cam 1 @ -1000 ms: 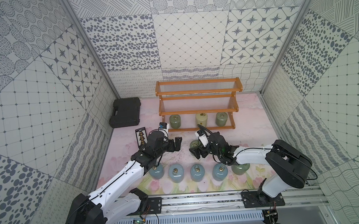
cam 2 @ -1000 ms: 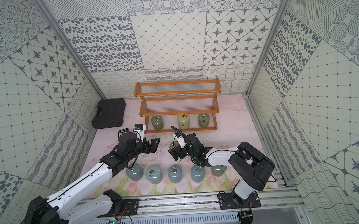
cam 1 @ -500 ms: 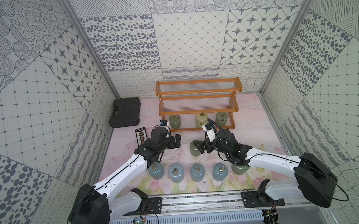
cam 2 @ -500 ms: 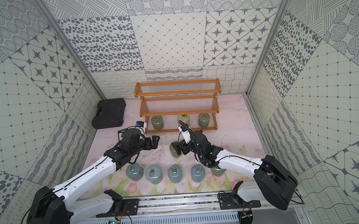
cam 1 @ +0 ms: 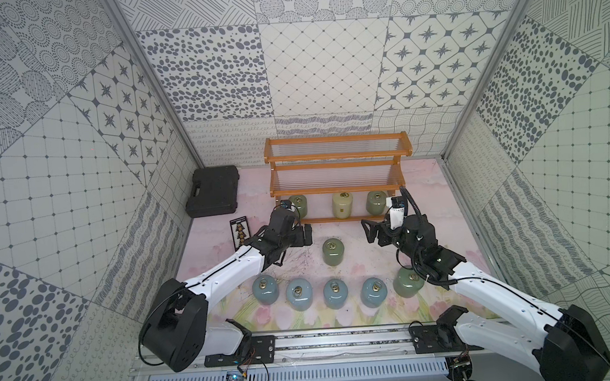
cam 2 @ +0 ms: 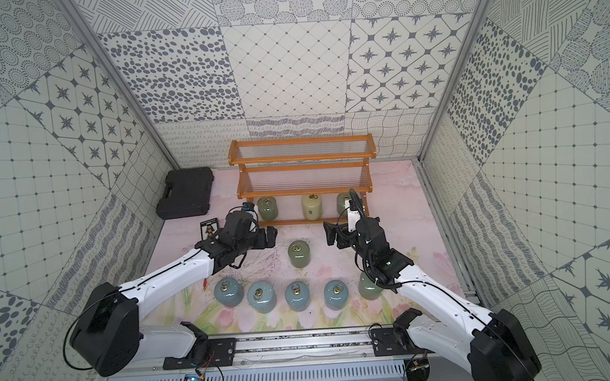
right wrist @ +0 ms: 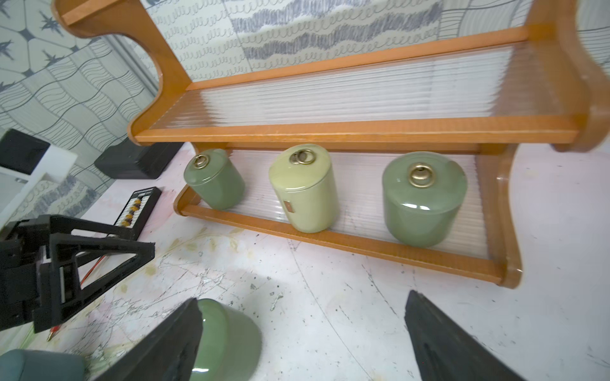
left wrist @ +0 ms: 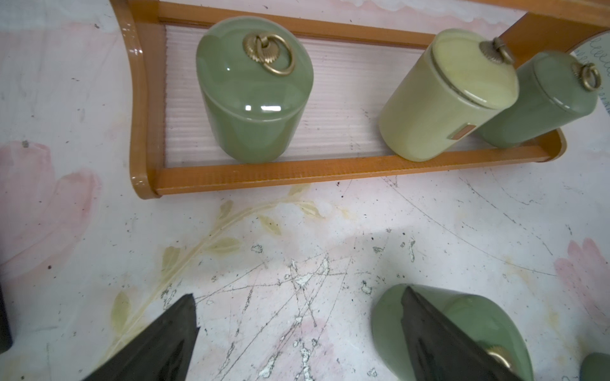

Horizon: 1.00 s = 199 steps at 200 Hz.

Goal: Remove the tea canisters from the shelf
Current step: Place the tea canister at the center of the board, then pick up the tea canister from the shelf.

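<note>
The orange-brown shelf [cam 1: 336,158] [right wrist: 356,135] stands at the back. Its lowest tier holds three tea canisters: a sage green one [cam 1: 299,206] [left wrist: 254,99], a cream one [cam 1: 343,205] [right wrist: 305,191] and another green one [cam 1: 376,202] [right wrist: 424,201]. A green canister [cam 1: 332,251] [right wrist: 227,339] stands alone on the table between the arms. My left gripper [cam 1: 304,235] [left wrist: 298,293] is open and empty, left of that canister. My right gripper [cam 1: 371,232] [right wrist: 302,297] is open and empty, to its right, facing the shelf.
Several light blue canisters [cam 1: 299,295] and a green one [cam 1: 407,283] stand in a row near the front rail. A black case [cam 1: 213,191] lies at the back left. A small dark-framed abacus [cam 1: 240,233] lies beside the left arm.
My right gripper has drawn away to the right from the lone green canister, which stays standing on the table. The left gripper has shifted slightly toward the shelf.
</note>
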Each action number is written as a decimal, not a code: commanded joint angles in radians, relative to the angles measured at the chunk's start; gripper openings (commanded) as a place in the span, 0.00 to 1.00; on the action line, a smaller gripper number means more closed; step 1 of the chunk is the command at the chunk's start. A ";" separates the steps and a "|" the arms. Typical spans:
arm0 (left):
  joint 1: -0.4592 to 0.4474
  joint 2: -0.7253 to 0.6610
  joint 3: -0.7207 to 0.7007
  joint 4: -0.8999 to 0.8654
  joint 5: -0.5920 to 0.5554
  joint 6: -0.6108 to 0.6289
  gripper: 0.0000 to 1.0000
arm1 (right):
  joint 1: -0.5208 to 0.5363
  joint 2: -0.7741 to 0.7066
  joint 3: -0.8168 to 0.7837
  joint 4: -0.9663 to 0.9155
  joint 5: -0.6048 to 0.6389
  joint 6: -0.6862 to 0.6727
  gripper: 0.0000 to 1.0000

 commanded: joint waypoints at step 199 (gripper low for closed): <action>-0.181 0.567 0.477 0.264 -0.046 0.158 1.00 | -0.071 -0.171 -0.040 -0.137 0.058 0.077 1.00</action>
